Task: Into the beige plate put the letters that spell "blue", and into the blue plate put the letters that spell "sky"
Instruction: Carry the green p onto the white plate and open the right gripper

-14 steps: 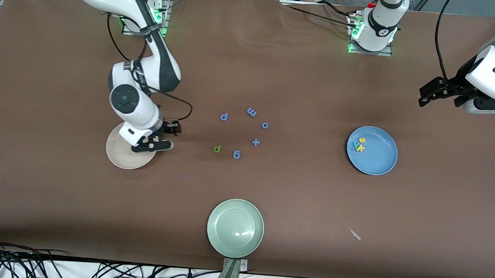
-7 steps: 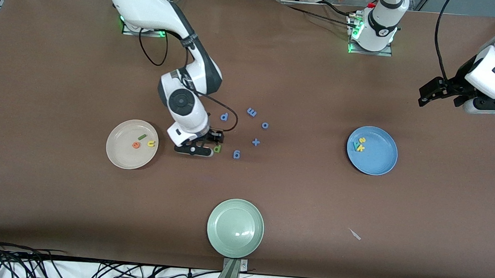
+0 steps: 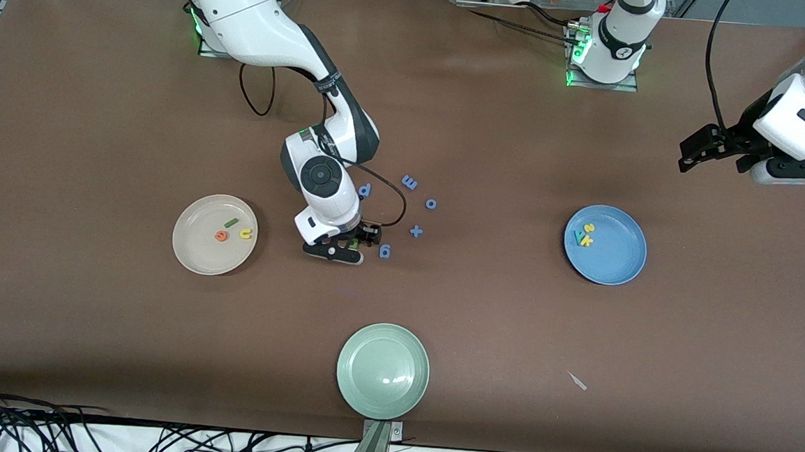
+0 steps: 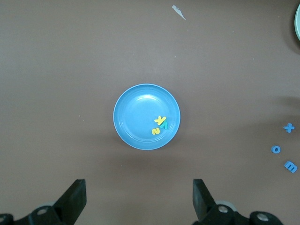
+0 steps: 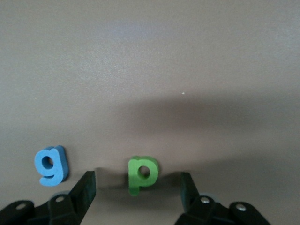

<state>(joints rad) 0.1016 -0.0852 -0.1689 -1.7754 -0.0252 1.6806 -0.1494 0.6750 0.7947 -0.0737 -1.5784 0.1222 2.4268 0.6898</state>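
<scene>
Green "b" (image 5: 142,175): lay flat on the worktop (image 3: 479,342) near its middle, between the two spread fingers of the right pincer (image 5: 138,187), not yet touched by either.
Right pincer: wide and empty, low over the "b", one finger on each side of it.
Step in hand: grasping the last letter of "blue". Judged from the wrist view, the letter sat fairly central between the fingers; a straight descent and a gentle close across its thin body should have sufficed, with the tips almost at the worktop because the foam is so low.
Nearest obstacle: a blue "g" (image 5: 49,165) lay just beside one finger, apart from the "b"; a sideways drift could have nudged it or caught it in the grip.
Other blue pieces: a plus sign (image 3: 416,231), an "o" (image 3: 431,203) and an "m" (image 3: 409,182) lay near, farther from the front camera, outside the fingers' path.
Beige plate (image 3: 191,255): toward the right arm's end, holding the orange "e" (image 3: 221,236), green "l" (image 3: 231,222) and yellow "u" (image 3: 245,233); the way to it looked free.
Blue plate (image 4: 136,117): already held the "s" (image 4: 155,131), "k" (image 4: 161,119) and "y" (image 4: 164,125).
Left pincer (image 4: 139,197): waited wide and empty, high above the blue plate.
Green plate (image 3: 365,384): nearest the front camera, unused.
</scene>
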